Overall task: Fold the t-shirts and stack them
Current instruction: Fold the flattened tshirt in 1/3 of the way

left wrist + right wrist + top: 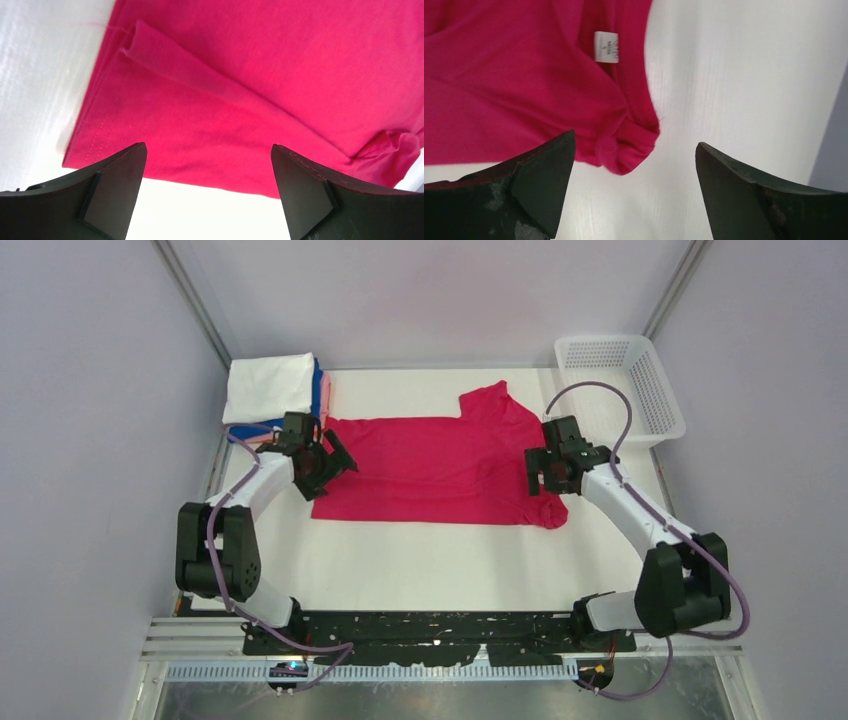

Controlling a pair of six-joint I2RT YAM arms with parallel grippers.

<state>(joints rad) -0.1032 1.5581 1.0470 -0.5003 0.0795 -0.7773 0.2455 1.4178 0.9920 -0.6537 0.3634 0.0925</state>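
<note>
Sitting just beyond the left claw, on its outer side, is a stack of folded shirts with a white one on top and blue and pink edges showing beneath. The left claw is spread wide and holds nothing. It is poised over the left end of a red shirt, which lies flat on the white table. The shirt's straight stitched edge runs across just ahead of the fingers, and a long fold ridge runs across the cloth beyond it.

The right claw is also spread wide and empty, at the shirt's right end. A bunched sleeve lies between its fingers, nearer the left one, and a small white neck label sits farther ahead. A white mesh basket stands beyond this claw, to its right.
</note>
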